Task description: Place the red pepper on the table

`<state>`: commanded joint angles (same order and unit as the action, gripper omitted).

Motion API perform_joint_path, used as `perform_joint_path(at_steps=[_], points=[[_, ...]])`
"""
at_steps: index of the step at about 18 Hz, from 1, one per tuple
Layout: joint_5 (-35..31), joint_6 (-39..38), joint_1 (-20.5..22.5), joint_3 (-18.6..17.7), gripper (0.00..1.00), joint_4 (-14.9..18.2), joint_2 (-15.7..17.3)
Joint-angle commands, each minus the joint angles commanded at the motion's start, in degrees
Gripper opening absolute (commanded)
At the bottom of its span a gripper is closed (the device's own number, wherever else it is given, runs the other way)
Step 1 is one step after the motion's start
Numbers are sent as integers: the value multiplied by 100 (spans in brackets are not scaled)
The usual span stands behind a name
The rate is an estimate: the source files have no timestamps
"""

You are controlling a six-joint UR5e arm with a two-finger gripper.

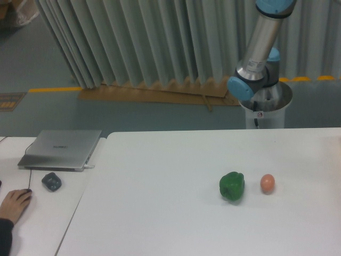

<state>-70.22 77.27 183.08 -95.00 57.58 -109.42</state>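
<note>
- Rising from a white pedestal base behind the counter's far edge, the arm shows only its lower part: a blue-capped joint above the base and a silver link leaning up and to the right, out of the top of the frame.
- Gripper: outside the frame; neither its opening nor any load can be told.
- Red pepper: not visible anywhere in this view, so its place and look cannot be reported.
- Counter: large, plain white, matte top, filling the lower frame from the centre to the right edge.
- Green pepper: glossy, lobed, resting on the counter right of centre.
- Pale orange-pink egg-shaped ball: resting on the counter just right of the green pepper, apart from it.
- Side desk: narrower white surface at the left, butting against the counter.
- Grey laptop: closed, on the side desk near its far edge.
- Dark object: on the desk in front of the laptop.
- A person's hand: lying flat on the desk at the lower left corner, fingers resting on a wired mouse.
- Backdrop: pleated grey curtain over a grey floor.
</note>
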Motion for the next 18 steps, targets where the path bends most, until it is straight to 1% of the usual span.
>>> perform_joint_path(at_steps=[2, 3, 7, 13, 15, 18], points=[[0, -333, -35, -272, 100, -342, 9], [0, -379, -26, -317, 100, -379, 9], [-26, -344, 105, -405, 100, -396, 9], [-53, -318, 333, -423, 100, -396, -9], [-53, -327, 334, -431, 100, -414, -26], [-53, -335, 308, -501, 100, -554, -88]])
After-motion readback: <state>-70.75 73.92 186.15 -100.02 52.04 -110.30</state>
